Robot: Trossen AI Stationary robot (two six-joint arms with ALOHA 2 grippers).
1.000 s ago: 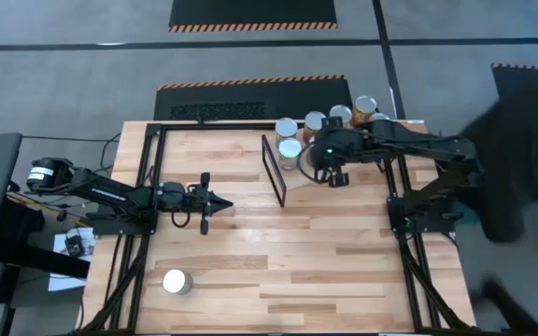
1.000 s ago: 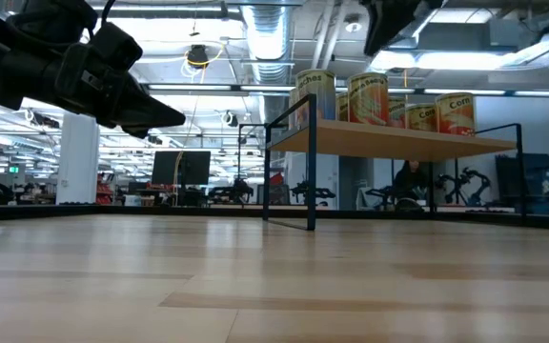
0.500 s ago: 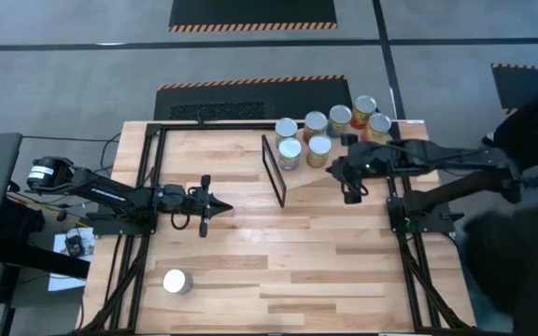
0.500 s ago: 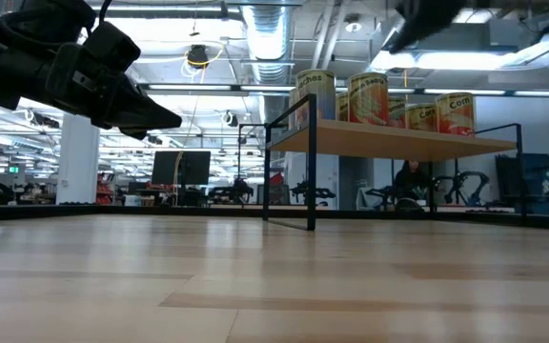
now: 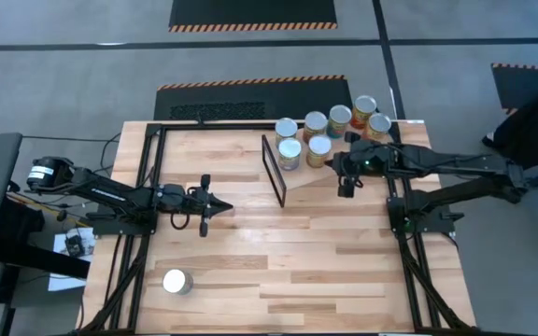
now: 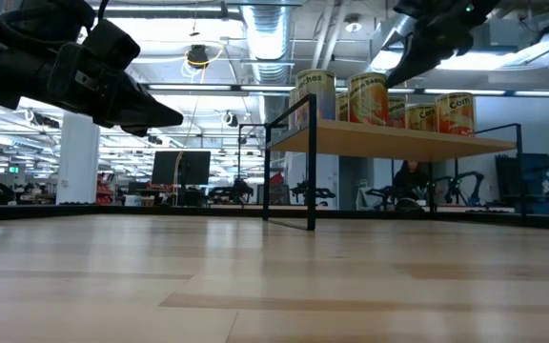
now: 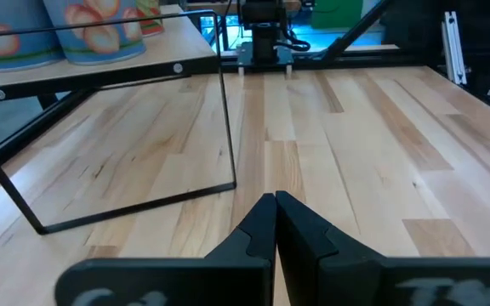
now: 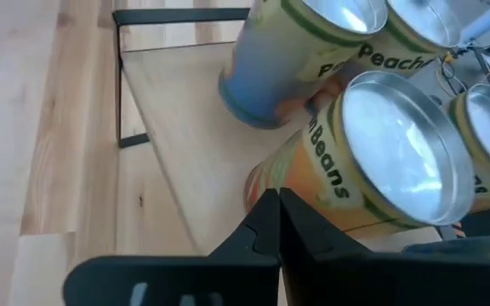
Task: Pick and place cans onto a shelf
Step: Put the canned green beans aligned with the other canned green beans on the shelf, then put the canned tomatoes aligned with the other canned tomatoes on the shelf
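Observation:
Several cans (image 5: pixel 319 147) stand on their bases on the small light-wood shelf (image 5: pixel 303 175) at the table's far right; they also show in the low view (image 6: pixel 368 98). One more can (image 5: pixel 176 281) stands on the tabletop at the near left. My right gripper (image 5: pixel 346 185) is shut and empty, hovering just right of the cans, beside a beans can (image 8: pixel 381 161). My left gripper (image 5: pixel 224 207) is shut and empty above the table, left of the shelf's black end frame (image 5: pixel 274 171).
The shelf's black end frame (image 7: pixel 126 144) stands between my left gripper and the cans. Black frame rails (image 5: pixel 148 187) run along the table's left and right sides. Bare tabletop (image 5: pixel 297 261) lies across the middle and the near right.
My right gripper has drawn back from over the cans toward the table's right and near edges, uncovering the front can on the shelf, then come a little way back toward them. A dark shape at the picture's right has moved out of view.

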